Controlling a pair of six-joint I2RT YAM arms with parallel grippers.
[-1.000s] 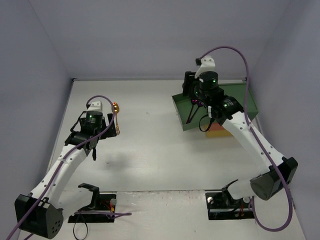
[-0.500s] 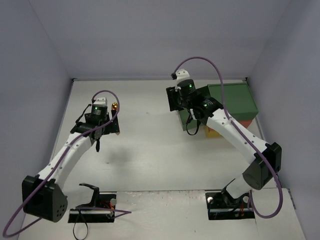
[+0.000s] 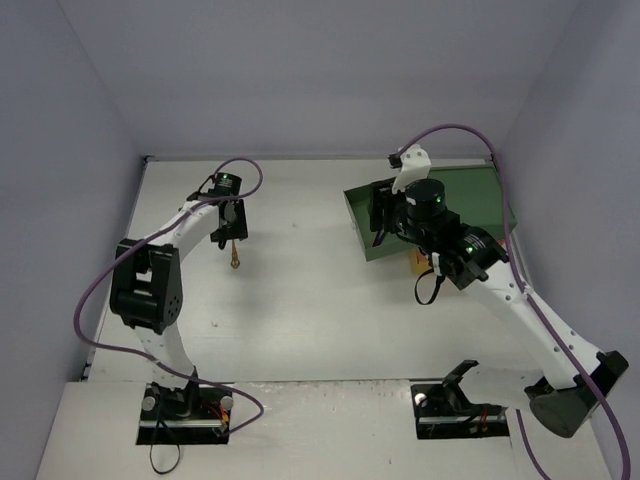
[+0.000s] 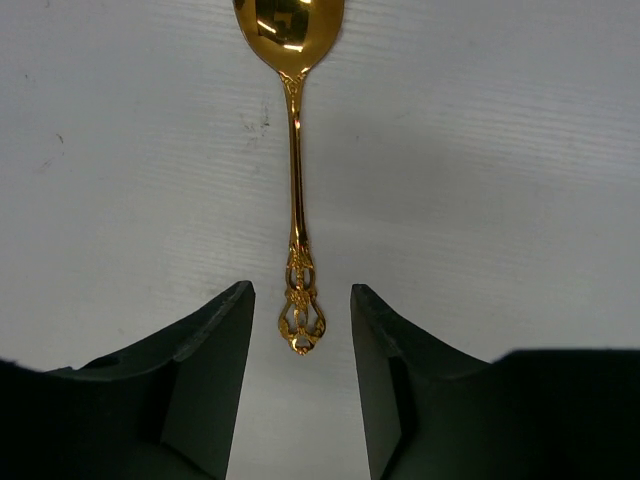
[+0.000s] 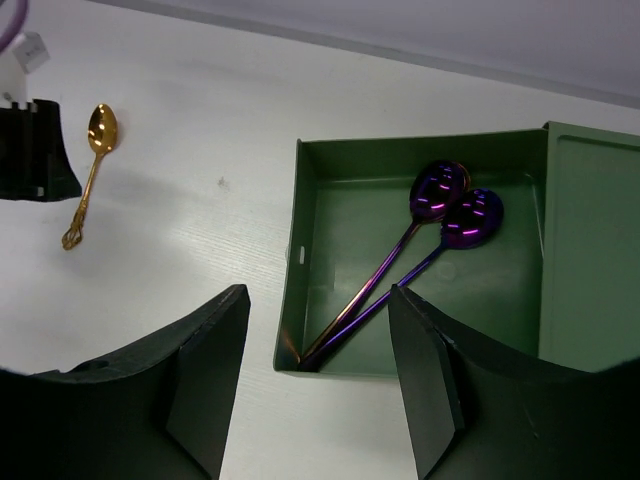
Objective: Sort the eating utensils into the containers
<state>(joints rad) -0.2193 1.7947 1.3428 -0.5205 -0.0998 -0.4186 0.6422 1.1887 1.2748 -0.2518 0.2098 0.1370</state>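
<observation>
On the table's (image 4: 520, 140) left side, the left gripper (image 4: 300, 296) had its jaws parted around just the ornate tip of the gold spoon (image 4: 294, 180), touching neither side. Risky, I'd say. A pinch that near the end could let the flat, slick handle pivot or squirt free. Over the green drawer (image 5: 350, 230), which held two purple spoons (image 5: 438, 190), the right gripper (image 5: 317, 292) hung spread and empty. A second earlier the left arm was tucked nearer its base, with the spoon off to its side.
</observation>
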